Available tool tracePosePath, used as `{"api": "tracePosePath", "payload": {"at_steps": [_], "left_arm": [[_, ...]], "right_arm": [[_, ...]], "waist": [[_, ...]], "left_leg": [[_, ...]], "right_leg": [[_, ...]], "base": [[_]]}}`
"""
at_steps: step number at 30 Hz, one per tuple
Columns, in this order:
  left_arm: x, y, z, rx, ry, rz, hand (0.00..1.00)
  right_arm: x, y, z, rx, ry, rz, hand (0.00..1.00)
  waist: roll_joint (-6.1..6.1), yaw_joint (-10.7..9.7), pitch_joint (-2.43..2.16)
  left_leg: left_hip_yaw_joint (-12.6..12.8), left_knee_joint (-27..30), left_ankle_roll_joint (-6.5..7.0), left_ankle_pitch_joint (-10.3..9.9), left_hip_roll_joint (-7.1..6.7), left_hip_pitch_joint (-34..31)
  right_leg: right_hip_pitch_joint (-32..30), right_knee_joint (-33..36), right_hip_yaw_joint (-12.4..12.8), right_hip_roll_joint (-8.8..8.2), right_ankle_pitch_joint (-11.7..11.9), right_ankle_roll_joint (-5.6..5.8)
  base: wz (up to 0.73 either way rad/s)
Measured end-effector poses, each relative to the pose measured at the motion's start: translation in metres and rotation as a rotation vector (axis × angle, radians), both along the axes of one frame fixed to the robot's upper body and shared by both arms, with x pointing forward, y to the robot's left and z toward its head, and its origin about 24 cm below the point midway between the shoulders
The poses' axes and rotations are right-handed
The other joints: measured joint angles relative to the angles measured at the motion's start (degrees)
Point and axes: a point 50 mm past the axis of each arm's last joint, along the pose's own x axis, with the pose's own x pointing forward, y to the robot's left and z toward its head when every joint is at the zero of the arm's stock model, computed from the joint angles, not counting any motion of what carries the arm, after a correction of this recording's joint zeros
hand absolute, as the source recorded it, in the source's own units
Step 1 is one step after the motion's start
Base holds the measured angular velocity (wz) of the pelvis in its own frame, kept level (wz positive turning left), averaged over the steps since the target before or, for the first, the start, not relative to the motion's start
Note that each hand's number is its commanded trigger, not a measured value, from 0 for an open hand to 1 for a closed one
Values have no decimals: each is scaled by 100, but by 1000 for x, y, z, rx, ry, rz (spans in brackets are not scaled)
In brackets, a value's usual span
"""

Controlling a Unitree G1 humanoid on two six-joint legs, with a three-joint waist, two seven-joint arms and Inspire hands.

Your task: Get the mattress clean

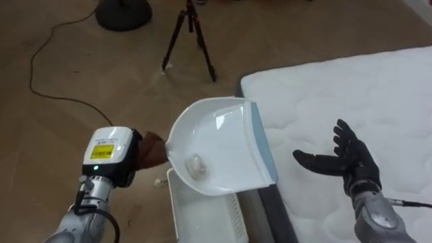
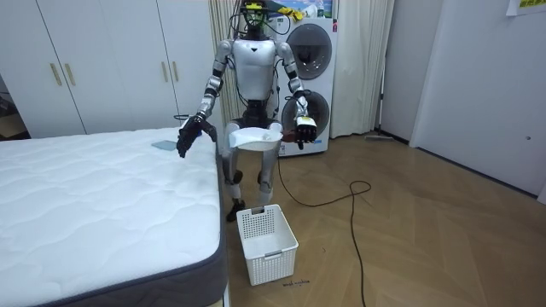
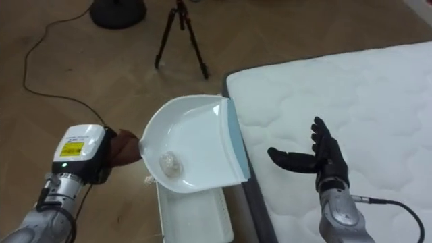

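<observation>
Item: bed-cleaning, late stage by appearance. The left hand has its fingers curled round the handle of a white plastic dustpan with a pale blue lip and holds it level beside the corner of the bed. A small crumpled white wad sits in the pan's bowl, so at least one piece of litter is off the bed. The pan is directly over a white slatted plastic basket on the wooden floor. Tipping the wad into it looks like the step in hand, not yet done. The right hand is empty, fingers spread and straight, hovering above the white quilted mattress. The mattress surface near it looks bare. A small bluish-grey patch lies on the bed by the right hand in the room view (too small to identify), and may be work left over. Surroundings: a black tripod, a dark round stand base and a thin dark cord on the floor beyond the pan. White wardrobe doors and a stacked washer and dryer stand behind the robot. Nothing obstructs the drop into the basket.
</observation>
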Motion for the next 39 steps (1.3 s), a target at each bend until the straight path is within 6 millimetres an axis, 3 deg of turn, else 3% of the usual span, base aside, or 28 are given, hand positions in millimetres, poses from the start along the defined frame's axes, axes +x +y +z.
{"api": "tracePosePath", "payload": {"at_steps": [2,3,4,5,7,9,13,17,21,27,34,37,39], "left_arm": [[0,0,0,0,1,-6,100],[0,1,0,2,6,-6,100],[0,0,-1,0,14,-6,100],[0,-1,-1,-3,19,-12,100],[1,2,1,5,13,-1,100],[1,4,1,7,10,9,100],[-3,10,-2,28,29,47,100],[-2,17,1,33,20,72,100],[-2,26,5,59,16,71,100],[0,40,6,107,34,82,100],[0,54,7,157,56,113,100],[-1,59,6,192,72,128,100],[0,62,7,211,70,131,100]], "right_arm": [[0,-2,1,-2,-5,0,0],[1,-4,3,-8,-14,-3,0],[0,-6,3,-17,-13,-4,0],[-1,-8,4,-39,-10,-1,0],[0,-7,4,-42,-12,21,0],[0,-6,4,-36,-14,28,0],[1,-7,4,-29,-12,38,0],[6,-12,2,-40,0,23,0],[11,-21,5,-82,0,-23,0],[16,-29,15,-138,-53,-39,0],[17,-30,13,-175,-38,-31,0],[13,-33,7,-181,-6,-46,0],[14,-32,9,-184,-18,-48,0]], "waist": [[4,-40,-1],[-3,-45,-5],[38,-55,-19],[92,-83,-66],[120,-19,-67],[122,-16,-69],[142,137,-56],[249,174,-1],[363,116,-13],[585,-100,9],[858,-225,24],[1009,-224,67],[1037,-230,65]], "left_leg": [[-97,-39,-23,43,-15,5],[-142,-28,-40,31,-79,1],[-145,-34,-54,21,-78,7],[14,-108,-55,20,6,-3],[697,-238,-52,17,254,2],[1147,-284,-3,-26,419,11],[1138,-158,-75,-76,483,-22],[1145,-61,-104,-145,535,-117],[1208,-79,-112,-44,455,-435],[1226,-155,-69,71,323,-736],[1313,-142,-62,80,311,-1056],[1405,-164,-58,83,311,-1190],[1438,-176,-43,98,310,-1294]], "right_leg": [[-235,-317,213,153,98,-3],[-323,-498,263,176,522,-6],[-317,-480,264,192,593,-27],[-263,-530,227,208,591,-43],[-211,-529,140,234,554,-113],[-178,-508,82,261,489,-148],[-219,-434,185,332,425,-216],[-301,-333,189,350,403,-257],[-797,8,235,216,328,-270],[-1249,312,229,27,226,-243],[-1664,465,225,-34,215,-251],[-1845,513,228,-66,208,-259],[-1973,547,221,-83,207,-260]], "base": [[62],[44],[58],[42],[31],[31],[3],[-1],[-3],[3],[-4],[-10],[-8]]}}
